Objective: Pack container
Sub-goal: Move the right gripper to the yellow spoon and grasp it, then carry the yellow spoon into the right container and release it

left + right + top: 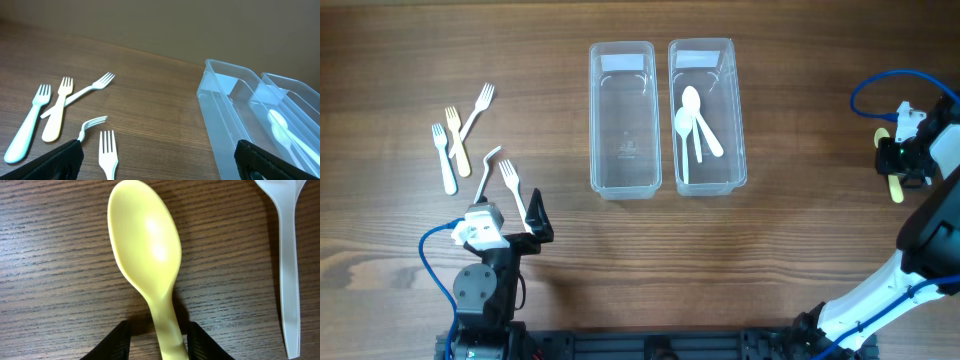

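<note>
Far right of the overhead view, the right gripper [160,337] sets narrow jaws either side of the handle of a pale yellow plastic spoon [145,245]; whether they pinch it I cannot tell. The left gripper [160,160] gapes wide, empty. That slim, slick handle could twist loose, dropping short of the clear plastic containers [672,110].

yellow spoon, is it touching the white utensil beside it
Apart. Right wrist view shows bare wood between yellow spoon and white utensil.
</note>
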Tool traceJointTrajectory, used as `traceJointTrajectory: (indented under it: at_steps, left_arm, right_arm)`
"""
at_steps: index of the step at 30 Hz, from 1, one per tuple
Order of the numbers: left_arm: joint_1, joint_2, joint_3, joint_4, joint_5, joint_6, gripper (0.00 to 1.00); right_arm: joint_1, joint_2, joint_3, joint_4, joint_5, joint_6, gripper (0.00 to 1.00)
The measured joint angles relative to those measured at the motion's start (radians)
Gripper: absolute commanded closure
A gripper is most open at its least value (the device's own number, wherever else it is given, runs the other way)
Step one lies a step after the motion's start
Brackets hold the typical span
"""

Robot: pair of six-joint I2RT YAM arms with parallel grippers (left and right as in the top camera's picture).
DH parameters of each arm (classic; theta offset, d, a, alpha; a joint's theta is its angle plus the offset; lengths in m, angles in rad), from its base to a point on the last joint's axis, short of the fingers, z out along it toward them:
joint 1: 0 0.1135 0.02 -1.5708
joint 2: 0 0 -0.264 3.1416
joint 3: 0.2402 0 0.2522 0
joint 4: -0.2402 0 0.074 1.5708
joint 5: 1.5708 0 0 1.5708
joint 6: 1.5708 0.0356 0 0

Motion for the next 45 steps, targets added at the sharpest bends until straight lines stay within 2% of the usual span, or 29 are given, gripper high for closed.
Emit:
traceJointTrajectory:
  at_steps: [3, 13, 18, 23, 34, 39, 45]
  left_arm:
    - [0.0, 0.0, 0.0, 0.0, 0.0, 0.0, 0.0]
    - [0.0, 0.0, 0.0, 0.0, 0.0, 0.0, 0.0]
    - [0.0, 0.0, 0.0, 0.0, 0.0, 0.0, 0.0]
    - [0.0, 0.0, 0.0, 0.0, 0.0, 0.0, 0.0]
    - [0.0, 0.0, 0.0, 0.0, 0.0, 0.0, 0.0]
    - [0.0, 0.0, 0.0, 0.0, 0.0, 0.0, 0.0]
    - [0.0, 0.0, 0.0, 0.0, 0.0, 0.0, 0.0]
  right_arm:
    - [0.003, 0.002, 0.002, -0.003, -0.003, 0.014, 0.74]
    - [0.072, 0.014, 0.026, -0.014, 0.004, 0.026, 0.76]
    - [0.129, 0.015, 0.029, -0.022, 0.005, 0.031, 0.89]
    - [0.134, 0.015, 0.03, -0.022, 0.004, 0.035, 0.93]
    - [0.134, 0.014, 0.048, -0.026, 0.005, 0.042, 0.96]
    - [0.145, -0.007, 0.123, -0.057, 0.0, 0.071, 0.96]
    - [0.243, -0.12, 0.236, -0.099, -0.037, 0.121, 0.96]
